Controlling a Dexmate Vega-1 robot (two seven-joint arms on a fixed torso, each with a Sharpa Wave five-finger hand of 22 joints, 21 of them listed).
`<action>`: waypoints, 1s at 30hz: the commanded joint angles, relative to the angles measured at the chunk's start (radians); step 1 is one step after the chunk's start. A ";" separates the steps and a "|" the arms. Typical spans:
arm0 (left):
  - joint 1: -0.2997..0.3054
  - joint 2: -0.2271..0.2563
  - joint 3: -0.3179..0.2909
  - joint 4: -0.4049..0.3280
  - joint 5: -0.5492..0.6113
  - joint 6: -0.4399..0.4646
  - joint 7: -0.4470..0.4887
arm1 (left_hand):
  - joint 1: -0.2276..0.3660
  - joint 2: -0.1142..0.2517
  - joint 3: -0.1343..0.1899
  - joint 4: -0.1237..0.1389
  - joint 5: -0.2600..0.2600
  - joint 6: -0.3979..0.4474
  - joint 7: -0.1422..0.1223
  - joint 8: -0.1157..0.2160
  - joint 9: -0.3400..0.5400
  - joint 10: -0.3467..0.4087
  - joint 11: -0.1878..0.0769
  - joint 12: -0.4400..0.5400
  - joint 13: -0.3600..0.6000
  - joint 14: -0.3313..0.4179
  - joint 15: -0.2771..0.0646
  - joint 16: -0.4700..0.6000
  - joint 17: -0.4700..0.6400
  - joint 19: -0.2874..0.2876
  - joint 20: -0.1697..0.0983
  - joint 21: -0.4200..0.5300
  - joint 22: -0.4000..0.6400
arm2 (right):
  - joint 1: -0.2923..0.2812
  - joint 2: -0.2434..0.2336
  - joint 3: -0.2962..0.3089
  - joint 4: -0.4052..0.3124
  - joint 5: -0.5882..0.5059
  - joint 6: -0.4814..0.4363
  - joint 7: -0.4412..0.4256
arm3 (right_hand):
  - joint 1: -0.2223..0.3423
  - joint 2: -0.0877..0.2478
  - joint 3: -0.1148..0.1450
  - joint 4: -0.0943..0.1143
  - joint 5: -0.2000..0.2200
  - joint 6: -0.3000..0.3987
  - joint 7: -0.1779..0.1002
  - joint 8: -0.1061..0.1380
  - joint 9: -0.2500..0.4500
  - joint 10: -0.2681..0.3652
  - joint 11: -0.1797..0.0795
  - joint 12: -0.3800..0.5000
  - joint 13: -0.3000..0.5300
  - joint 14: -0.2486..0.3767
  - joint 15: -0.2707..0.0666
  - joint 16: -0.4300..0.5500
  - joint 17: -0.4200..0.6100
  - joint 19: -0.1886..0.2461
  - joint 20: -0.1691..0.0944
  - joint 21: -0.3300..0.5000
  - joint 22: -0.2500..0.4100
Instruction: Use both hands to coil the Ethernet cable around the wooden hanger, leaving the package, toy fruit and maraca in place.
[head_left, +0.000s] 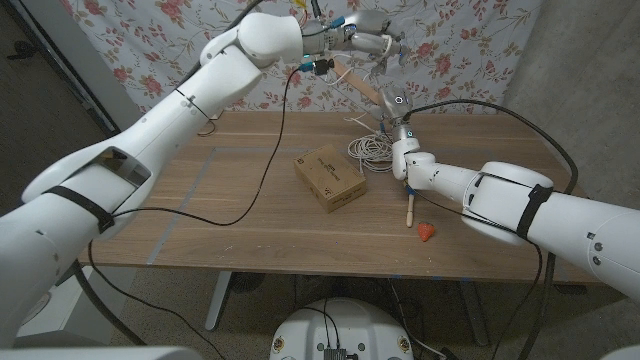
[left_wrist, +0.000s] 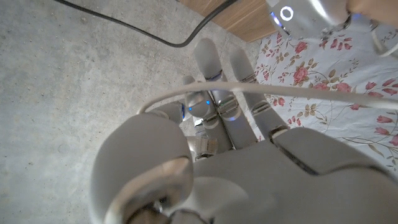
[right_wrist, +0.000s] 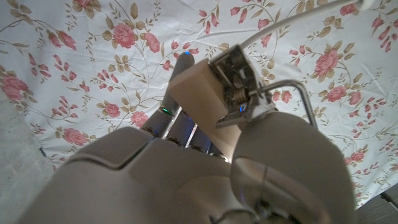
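Nearest in the head view, a red toy fruit (head_left: 428, 233) lies right of centre beside the maraca (head_left: 409, 203), whose upper part is hidden behind the right arm. Further back, mid-frame, the cardboard package (head_left: 329, 178) lies on the wooden table (head_left: 200, 220), with a loose pile of the Ethernet cable (head_left: 370, 150) just behind it. The right hand (head_left: 399, 112), upper centre, grips the wooden hanger (head_left: 358, 84) raised above the table; its fingers are hard to make out here, but the right wrist view shows them clenched around the hanger's wooden end and metal clip. Farthest, at the top centre, the left hand (head_left: 367, 38) is raised against the floral backdrop (head_left: 150, 40); the left wrist view shows cable crossing its closed fingers (left_wrist: 211, 68), though whether they grasp it I cannot tell.
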 joint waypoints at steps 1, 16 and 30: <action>0.126 0.081 -0.043 -0.068 0.044 0.076 0.046 | -0.011 0.001 0.008 -0.001 -0.003 0.069 0.063 0.000 -0.001 0.001 -0.001 -0.012 -0.004 -0.005 -0.004 -0.001 0.007 -0.007 0.000 0.011 -0.002 | -0.059 -0.055 0.195 -0.159 -0.045 -0.050 -0.059 | -0.043 0.062 0.007 -0.005 0.005 0.004 0.007 0.011 -0.001 0.005 0.003 -0.003 -0.002 0.010 -0.084 0.039 0.016 0.011 -0.109 0.009 0.002; 0.309 0.075 -0.136 -0.002 -0.127 0.120 0.193 | -0.017 0.005 0.017 -0.006 -0.006 0.070 0.066 0.004 -0.002 0.006 -0.003 -0.017 0.005 0.000 -0.001 -0.002 0.013 -0.005 0.001 0.030 -0.009 | -0.199 -0.102 0.506 -0.431 -0.084 0.006 -0.059 | -0.041 0.061 0.010 -0.007 0.003 0.004 0.011 0.013 -0.005 0.005 0.004 -0.004 -0.002 0.014 -0.083 0.039 0.016 0.013 -0.106 0.010 0.003; 0.349 0.053 -0.148 0.063 -0.216 0.094 0.228 | -0.024 0.004 0.026 -0.008 -0.012 0.069 0.064 -0.002 -0.019 0.005 -0.002 -0.019 0.014 -0.002 0.008 -0.002 0.025 -0.007 0.003 0.048 -0.013 | -0.271 -0.148 0.592 -0.599 0.072 0.128 -0.039 | -0.039 0.062 0.012 -0.008 0.002 0.001 0.012 0.016 -0.008 0.006 0.004 -0.004 -0.003 0.016 -0.083 0.038 0.016 0.015 -0.107 0.011 0.003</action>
